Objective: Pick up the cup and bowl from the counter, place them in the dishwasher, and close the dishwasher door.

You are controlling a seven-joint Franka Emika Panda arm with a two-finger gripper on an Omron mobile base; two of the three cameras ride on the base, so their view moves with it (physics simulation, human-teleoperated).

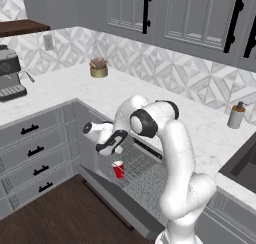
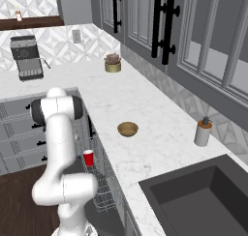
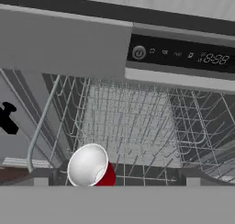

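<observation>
the cup (image 3: 90, 167) below your fingers looks light, slick plastic; pinch its rim; finger spread can't be told.

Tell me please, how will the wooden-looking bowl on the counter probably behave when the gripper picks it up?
The bowl looks stiff and wood-like, so it probably will not bend. It is shallow and wide, so it should sit stable on the counter and hardly tip. Its rounded rim may be slippery between two fingers, so a pinch on the wall seems safest.
</observation>
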